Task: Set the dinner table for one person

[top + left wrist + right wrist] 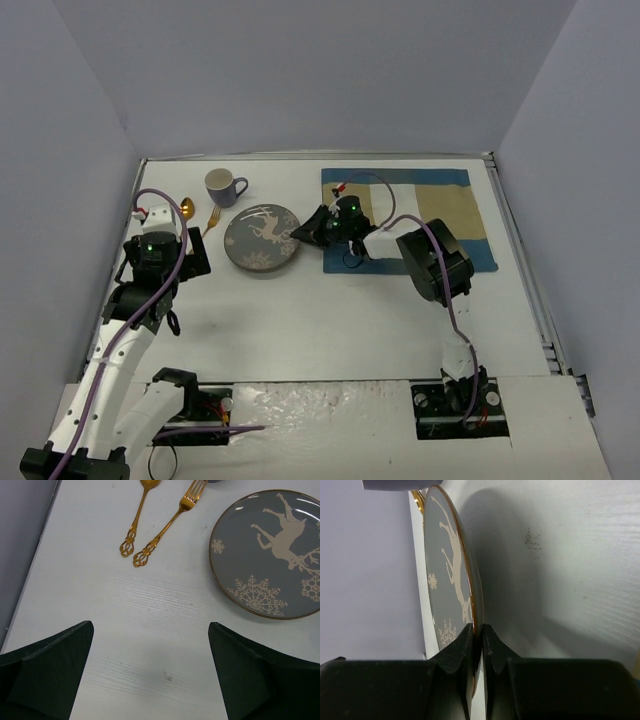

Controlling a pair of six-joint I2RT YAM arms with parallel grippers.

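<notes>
A grey plate [262,240] with a white reindeer and snowflakes is held just above the white dinner table [330,320], left of the placemat. My right gripper [298,233] is shut on the plate's right rim; in the right wrist view the plate [449,575] runs edge-on between the fingertips [470,636]. A gold spoon [186,208] and gold fork [213,216] lie left of the plate, also seen in the left wrist view as spoon [137,517] and fork [170,522]. My left gripper [150,645] hangs open over bare table near them, with the plate [270,555] to its right.
A blue-and-tan striped placemat [455,215] lies at the back right, partly under my right arm. A purple mug [223,186] stands behind the plate. Metal rails edge the table [520,250]; grey walls close in on three sides.
</notes>
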